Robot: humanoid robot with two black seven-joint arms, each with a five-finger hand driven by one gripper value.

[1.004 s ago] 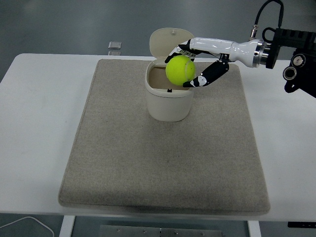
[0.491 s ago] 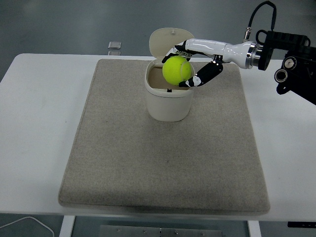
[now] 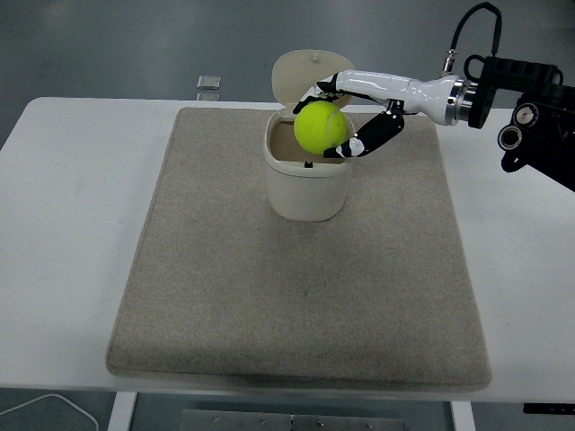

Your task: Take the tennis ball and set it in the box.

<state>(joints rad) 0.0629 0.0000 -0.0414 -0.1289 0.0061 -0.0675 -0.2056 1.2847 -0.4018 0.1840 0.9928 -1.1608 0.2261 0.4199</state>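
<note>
You see a white table (image 3: 63, 224) with a big grey mat (image 3: 296, 296) on it. At the bottom left corner, well in front of the box, a thin white cable (image 3: 54, 409) is cut off by the picture's edge.

The cream box (image 3: 305, 184) stands on the far half of the mat. Its lid (image 3: 301, 79) is flipped up behind it. You can only see a bit of the inside, because the tennis ball (image 3: 321, 127) hangs over the opening and hides the rest.

The right hand (image 3: 355, 117) comes in from the right of the box, its fingers wrapped around the ball. The ball hides some fingertips.

Behind the box, to its left, a small grey thing (image 3: 208, 83) is beyond the table's far edge; it is too small to tell what it is.
</note>
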